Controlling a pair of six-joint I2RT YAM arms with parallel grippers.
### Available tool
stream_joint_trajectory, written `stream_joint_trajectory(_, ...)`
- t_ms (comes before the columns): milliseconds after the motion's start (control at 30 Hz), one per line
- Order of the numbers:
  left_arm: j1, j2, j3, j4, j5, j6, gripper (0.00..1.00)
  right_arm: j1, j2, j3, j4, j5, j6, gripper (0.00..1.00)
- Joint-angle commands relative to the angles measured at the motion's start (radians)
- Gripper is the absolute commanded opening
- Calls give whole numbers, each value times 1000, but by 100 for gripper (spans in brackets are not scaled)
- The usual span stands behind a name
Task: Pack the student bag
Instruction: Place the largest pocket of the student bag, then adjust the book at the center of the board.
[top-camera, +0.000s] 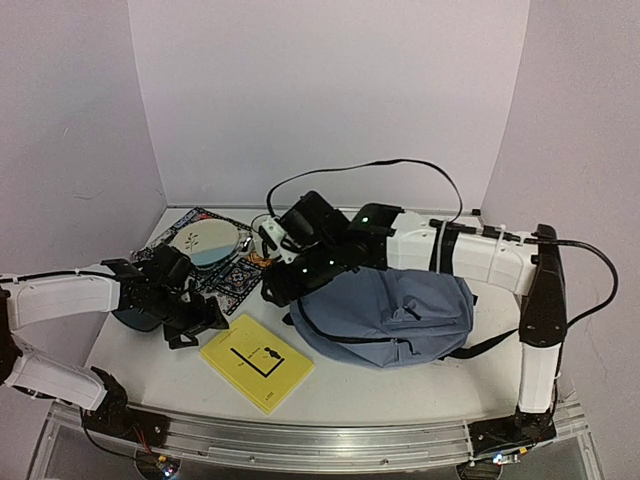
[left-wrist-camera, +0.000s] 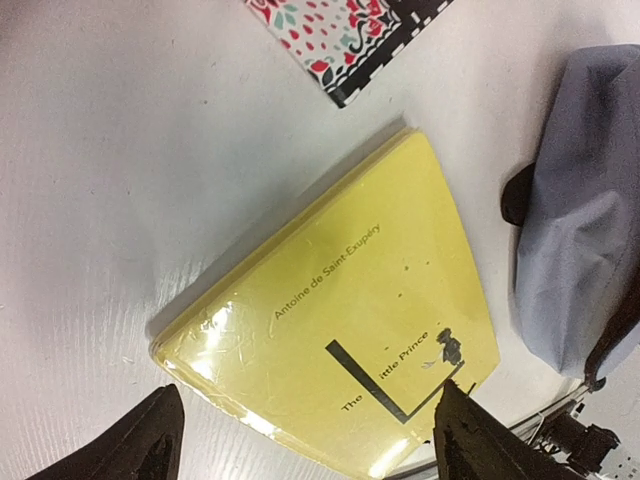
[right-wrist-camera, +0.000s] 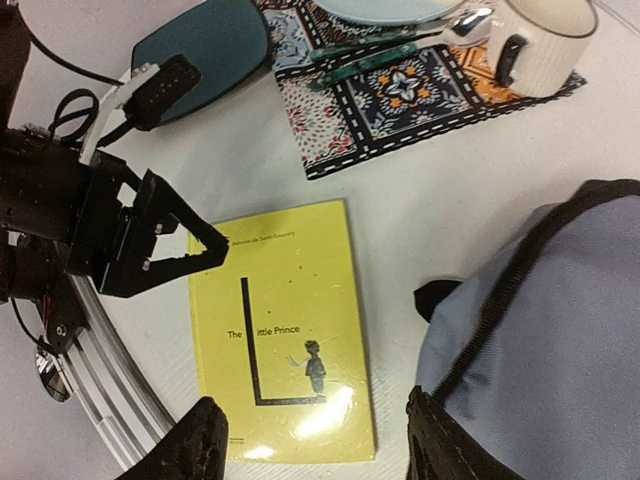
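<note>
Overhead, bag: the student bag (top-camera: 400, 310) lies slumped on the desk (top-camera: 420, 388), right of centre. Its long axis runs left to right, and it sits partly under my right arm.
Overhead, pincers: the right pincer (top-camera: 272, 290) hangs by the bag's left end. The left pincer (top-camera: 205, 322) sits further left, with the yellow book (top-camera: 256, 362) between it and the bag — so the right arm is nearer the bag and the left is closer to the book.
Left wrist, pincer: released, with its fingers (left-wrist-camera: 140, 445) spread wide, nothing between them and the book just beneath.
Left wrist, book: thin, flat and glossy under a clear wrap, its long axis slanting across the view. The bag lies off to the right, near the book but apart from it.
Right wrist, pincer: also released and empty, with the book below it and the bag at its right side.
Right wrist, bag: soft blue-grey cloth, rumpled, with a dark zipper line curving across it — I cannot tell whether the mouth is open.
Right wrist, clutter: a patterned placemat (right-wrist-camera: 400, 90), a white mug (right-wrist-camera: 545, 40) and a smooth teal tray (right-wrist-camera: 205, 45) sit beyond the book.
My read: the book has to travel rightward into the bag, so the opening must face it.
</note>
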Motion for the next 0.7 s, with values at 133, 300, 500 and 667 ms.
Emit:
stream_joint_trajectory(133,5,67,-12,34,92,48,82,34,217,90,-15,-113,56,63)
stream_joint_trajectory(300,5,97,-36,57,139,60,81,26,310,97,-15,-143,60,67)
stream_joint_trajectory(500,3,174,-56,119,207,91,80,-30,313,-1,-1,-125,110,69)
stream_joint_trajectory(667,2,241,-31,157,244,127,78,-81,264,-93,10,-113,148,70)
